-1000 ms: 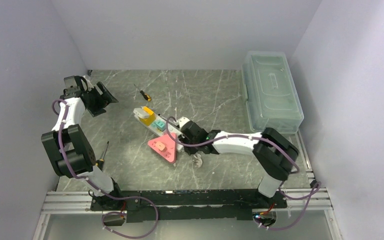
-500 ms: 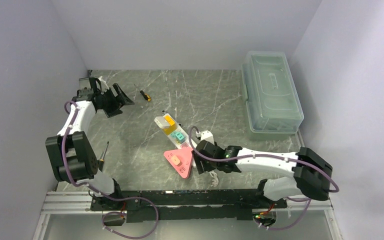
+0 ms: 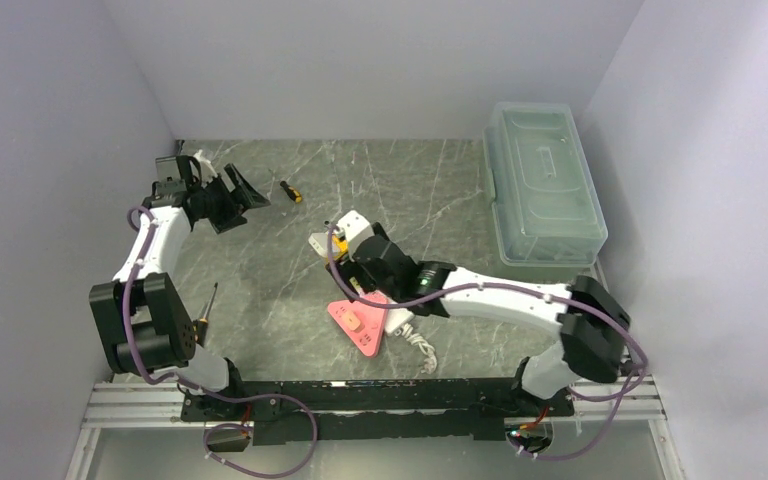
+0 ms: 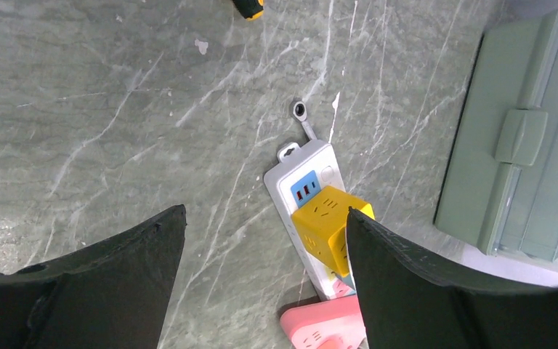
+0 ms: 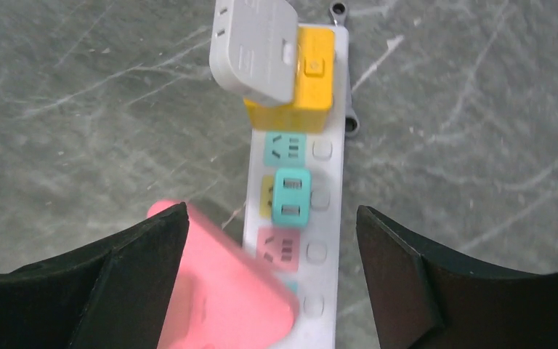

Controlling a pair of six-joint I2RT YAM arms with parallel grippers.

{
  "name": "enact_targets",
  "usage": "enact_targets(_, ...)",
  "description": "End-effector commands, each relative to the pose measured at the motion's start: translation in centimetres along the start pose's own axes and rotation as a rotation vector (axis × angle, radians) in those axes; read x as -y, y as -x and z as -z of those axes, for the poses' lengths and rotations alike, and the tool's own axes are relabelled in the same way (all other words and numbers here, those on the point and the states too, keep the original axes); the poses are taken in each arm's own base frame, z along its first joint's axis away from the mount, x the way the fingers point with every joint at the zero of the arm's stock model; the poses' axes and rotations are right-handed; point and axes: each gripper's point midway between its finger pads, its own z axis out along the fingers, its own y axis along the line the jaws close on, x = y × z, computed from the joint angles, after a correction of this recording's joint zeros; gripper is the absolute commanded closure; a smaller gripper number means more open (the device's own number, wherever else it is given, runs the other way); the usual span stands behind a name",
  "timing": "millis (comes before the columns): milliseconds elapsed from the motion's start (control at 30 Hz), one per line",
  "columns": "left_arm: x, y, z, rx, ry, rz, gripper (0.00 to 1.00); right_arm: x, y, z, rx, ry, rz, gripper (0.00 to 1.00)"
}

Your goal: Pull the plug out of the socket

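Socket under the claw: the right claw (image 5: pixel 270 214) hangs wide open and empty directly over the socket strip (image 5: pixel 332 174). The strip's long axis runs top to bottom through the wrist frame, between the two black fingers (image 5: pixel 138 276). In the overhead view the strip lies on the grey bench (image 3: pixel 430 190) at centre frame, slanting from upper left to lower right, mostly under the right arm. The left claw (image 3: pixel 240 205), equally open and holding nothing, sits at upper left, well apart, so the right arm is plainly the nearer.

The strip is white and narrow, with coloured outlet faces in a row. A yellow cube adapter (image 5: pixel 301 80) caps its upper end and carries a grey plug (image 5: pixel 254 47), and a teal plug (image 5: pixel 291 193) sits mid-strip. A pink adapter (image 5: pixel 218 291) blurs the lower left; whether it is seated in the strip cannot be told.
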Motion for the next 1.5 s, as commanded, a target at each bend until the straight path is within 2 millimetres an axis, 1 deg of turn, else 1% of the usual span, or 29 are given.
enact_targets(0, 0.5, 0.4, -0.4, 0.014, 0.003, -0.039, 0.16, -0.7, 5.1, -4.0, 0.205, 0.054, 0.195, 0.12)
enact_targets(100, 0.6, -0.1, -0.7, 0.009, 0.019, -0.045, 0.16, -0.6, 6.2, -6.2, 0.220, 0.034, 0.260, 0.14)
enact_targets(233, 1.3, -1.3, -1.8, -0.010, 0.002, -0.047, 0.16, -0.6, 6.3, -7.6, 0.292, 0.023, 0.302, 0.15)
enact_targets(333, 0.8, -1.8, -2.9, -0.040, -0.001, -0.010, 0.16, -0.9, 6.4, -8.8, 0.314, 0.044, 0.291, 0.15)
enact_targets(433, 0.3, -1.8, -3.7, -0.064, 0.011, 0.004, 0.17, -1.6, 6.4, -9.7, 0.311, 0.068, 0.275, 0.20)
enact_targets(500, 0.0, -1.8, -4.0, -0.068, 0.021, 0.005, 0.17, -2.0, 6.6, -9.9, 0.320, 0.087, 0.255, 0.23)
enact_targets(567, -0.1, -1.9, -4.2, -0.074, 0.024, 0.004, 0.17, -1.8, 6.7, -10.1, 0.317, 0.068, 0.237, 0.28)
enact_targets(667, -0.3, -2.3, -4.5, -0.094, 0.025, 0.005, 0.17, -0.5, 6.7, -10.2, 0.318, 0.002, 0.207, 0.37)
enact_targets(733, -0.1, -2.8, -4.8, -0.112, 0.021, 0.000, 0.18, 0.4, 6.7, -9.9, 0.324, -0.008, 0.171, 0.40)
enact_targets(833, 0.7, -3.6, -5.3, -0.137, 0.002, -0.014, 0.18, 1.6, 7.0, -9.5, 0.331, 0.016, 0.093, 0.44)
enact_targets(900, 1.4, -4.4, -5.5, -0.162, -0.026, -0.014, 0.19, 1.9, 6.8, -9.5, 0.327, 0.047, 0.065, 0.46)
enact_targets(967, 2.0, -5.3, -5.9, -0.194, -0.058, -0.005, 0.21, 2.2, 6.7, -9.5, 0.323, 0.057, 0.063, 0.47)
enact_targets(1067, 2.6, -6.7, -6.4, -0.243, -0.086, 0.009, 0.26, 1.8, 6.5, -9.6, 0.317, 0.080, 0.077, 0.49)
enact_targets(1200, 3.4, -8.4, -6.8, -0.302, -0.137, 0.036, 0.35, 1.2, 6.3, -9.2, 0.327, 0.115, 0.068, 0.50)
enact_targets(1233, 3.5, -8.7, -6.9, -0.312, -0.143, 0.040, 0.36, 1.1, 6.2, -9.2, 0.326, 0.123, 0.065, 0.50)
enact_targets(1267, 4.0, -9.5, -7.0, -0.333, -0.151, 0.026, 0.37, 1.0, 6.2, -9.2, 0.324, 0.130, 0.062, 0.50)
enact_targets(1333, 4.5, -10.4, -7.2, -0.354, -0.153, 0.000, 0.39, 0.7, 6.1, -9.3, 0.321, 0.142, 0.050, 0.50)
enact_targets(1467, 5.2, -11.4, -7.6, -0.384, -0.169, -0.014, 0.42, 0.6, 5.8, -9.4, 0.321, 0.146, 0.041, 0.51)
